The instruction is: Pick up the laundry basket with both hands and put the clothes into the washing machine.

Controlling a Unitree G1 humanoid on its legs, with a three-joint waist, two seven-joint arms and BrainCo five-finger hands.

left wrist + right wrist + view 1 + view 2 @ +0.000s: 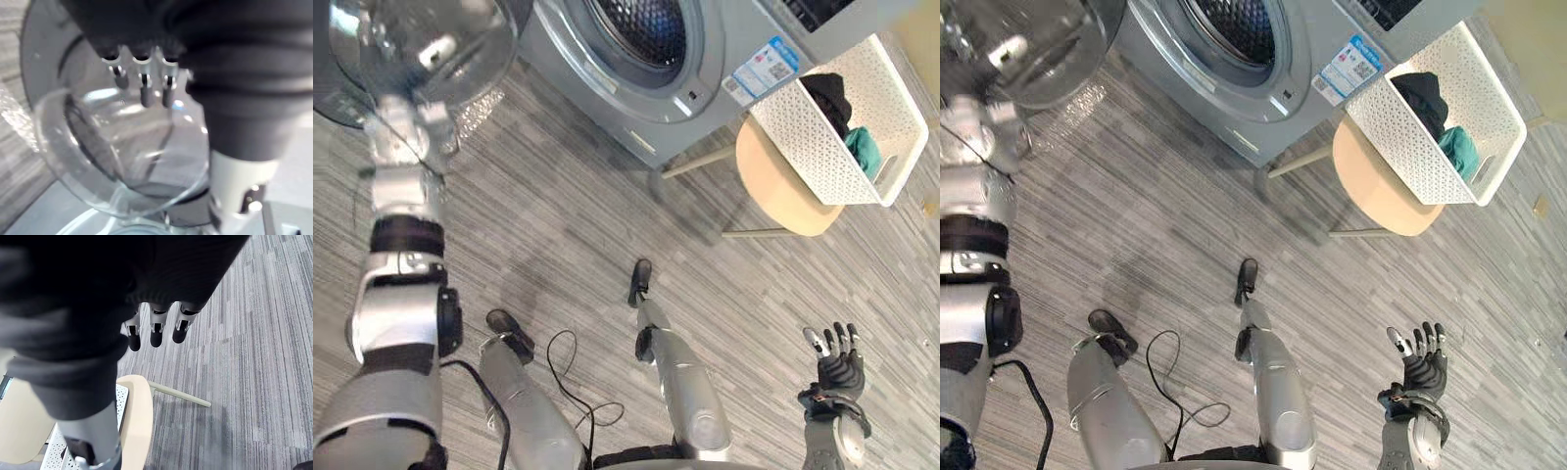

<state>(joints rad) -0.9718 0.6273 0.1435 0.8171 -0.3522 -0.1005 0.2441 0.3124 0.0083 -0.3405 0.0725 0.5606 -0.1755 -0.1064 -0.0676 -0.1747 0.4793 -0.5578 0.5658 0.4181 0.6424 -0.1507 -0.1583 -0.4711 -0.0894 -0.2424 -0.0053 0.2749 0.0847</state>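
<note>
Basket (803,137) of clothes (829,98) sits on stool (783,196), right of washing machine (720,34).

The drum opening (641,29) is left unblocked, its door (426,44) swung aside; the basket (803,132) is hemmed by the washing machine (705,93), bare floor (558,215) elsewhere.

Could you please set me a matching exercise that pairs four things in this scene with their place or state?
Things:
1. laundry basket
2. glass door
3. right hand
4. clothes

Places or states:
A. swung open
B. on the beige stool
C. inside the basket
D. open, holding nothing

Pairs: 1-B, 2-A, 3-D, 4-C
</note>
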